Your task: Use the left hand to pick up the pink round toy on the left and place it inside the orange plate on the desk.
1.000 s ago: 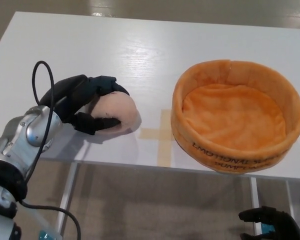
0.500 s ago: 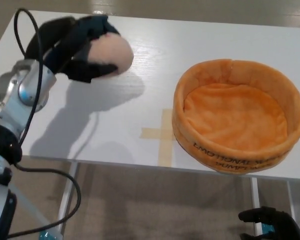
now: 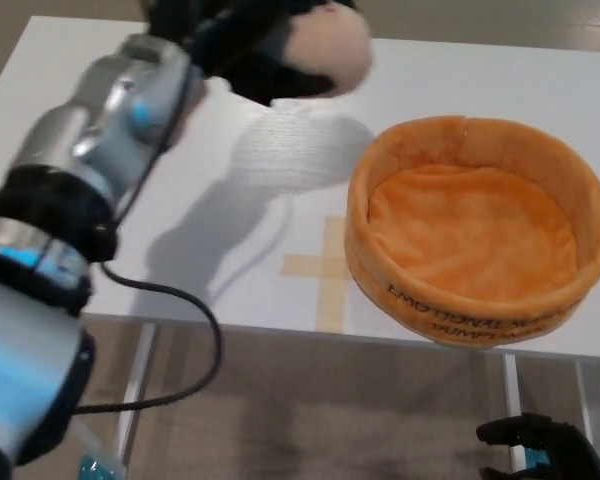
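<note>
Carry step under way. Left robot hand (image 3: 255, 45) clasped around pink round toy (image 3: 325, 45), held high above bench (image 3: 130, 110), short of orange plate (image 3: 477, 228) (toy blurred, near picture's top edge). Plate empty. Right robot hand (image 3: 540, 447) low beside bench edge, fingers' state unclear. Next move, likely: shift toy rightward over plate's hollow, lower, then release.

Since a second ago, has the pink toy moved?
Yes. The pink toy, held in the left hand, has risen off the desk and travelled right, toward the orange plate, which stayed put.
</note>
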